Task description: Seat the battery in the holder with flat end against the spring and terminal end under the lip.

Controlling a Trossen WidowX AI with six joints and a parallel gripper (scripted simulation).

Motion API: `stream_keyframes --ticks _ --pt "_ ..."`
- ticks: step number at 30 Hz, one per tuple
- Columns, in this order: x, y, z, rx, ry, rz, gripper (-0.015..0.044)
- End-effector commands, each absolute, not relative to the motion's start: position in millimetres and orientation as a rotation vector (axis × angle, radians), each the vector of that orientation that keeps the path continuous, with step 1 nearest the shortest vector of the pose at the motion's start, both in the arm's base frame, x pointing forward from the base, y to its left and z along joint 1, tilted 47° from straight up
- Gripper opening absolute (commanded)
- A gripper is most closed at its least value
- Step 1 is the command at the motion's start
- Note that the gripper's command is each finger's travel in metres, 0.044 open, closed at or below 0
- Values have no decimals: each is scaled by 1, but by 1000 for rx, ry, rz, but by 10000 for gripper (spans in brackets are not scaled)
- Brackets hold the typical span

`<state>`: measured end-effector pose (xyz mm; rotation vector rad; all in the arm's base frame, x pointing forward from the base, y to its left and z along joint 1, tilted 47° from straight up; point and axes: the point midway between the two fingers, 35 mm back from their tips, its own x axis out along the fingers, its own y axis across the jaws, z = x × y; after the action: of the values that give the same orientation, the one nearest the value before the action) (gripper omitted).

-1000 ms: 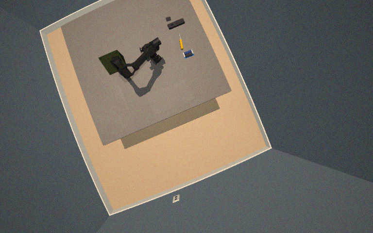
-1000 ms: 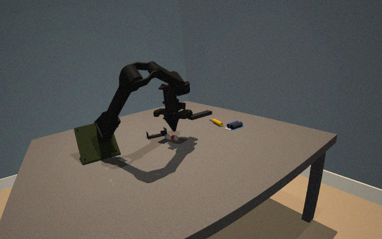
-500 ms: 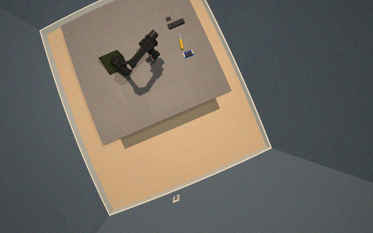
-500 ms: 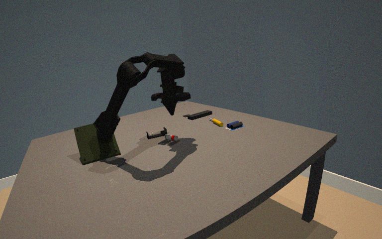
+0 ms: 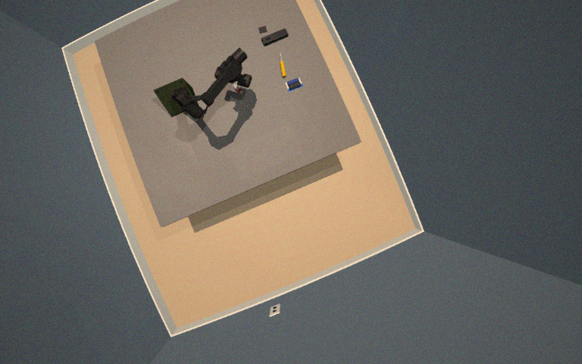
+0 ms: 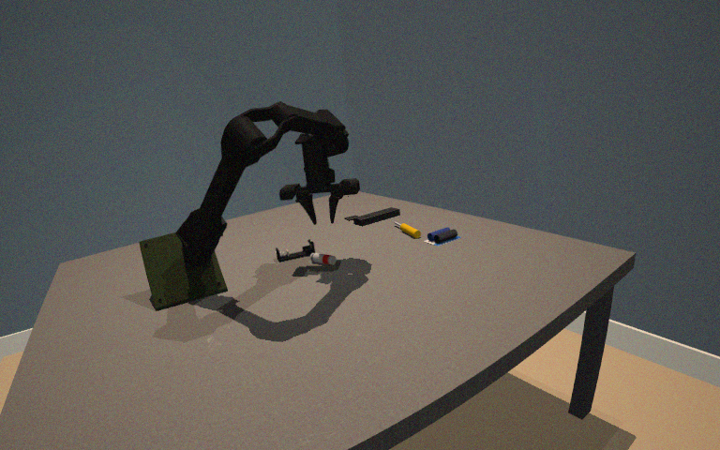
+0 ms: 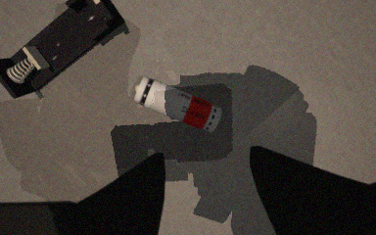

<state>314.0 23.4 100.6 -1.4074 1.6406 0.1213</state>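
Observation:
The white and grey battery with a red band (image 5: pixel 239 89) (image 6: pixel 322 259) (image 7: pixel 178 104) lies on its side on the table, outside the holder. In the wrist view its terminal end points left, towards the holder, and its flat end points right. The black holder (image 6: pixel 294 255) (image 7: pixel 66 44) is empty, with its coil spring at the lower left end in the wrist view; in the top view the arm mostly hides it. My gripper (image 6: pixel 324 222) (image 7: pixel 207 159) is open and empty, above the table, with both fingertips clear of the battery and the holder.
A yellow screwdriver (image 5: pixel 283 69) (image 6: pixel 410 230), blue and black cylinders (image 5: pixel 293 83) (image 6: pixel 442 234) on a small card, and a long black block (image 5: pixel 275 36) (image 6: pixel 377 216) with a small dark square (image 5: pixel 262 29) beside it lie farther from the arm's base.

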Motion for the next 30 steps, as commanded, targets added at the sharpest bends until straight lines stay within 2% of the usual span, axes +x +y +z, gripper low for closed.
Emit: stream_keyframes --ticks 1,9,30 --pt "313 11 84 -1712 1685 476 237" --pt "309 -6 58 -2159 1628 1141 237" --pt "310 -14 50 -2168 1624 1158 237"
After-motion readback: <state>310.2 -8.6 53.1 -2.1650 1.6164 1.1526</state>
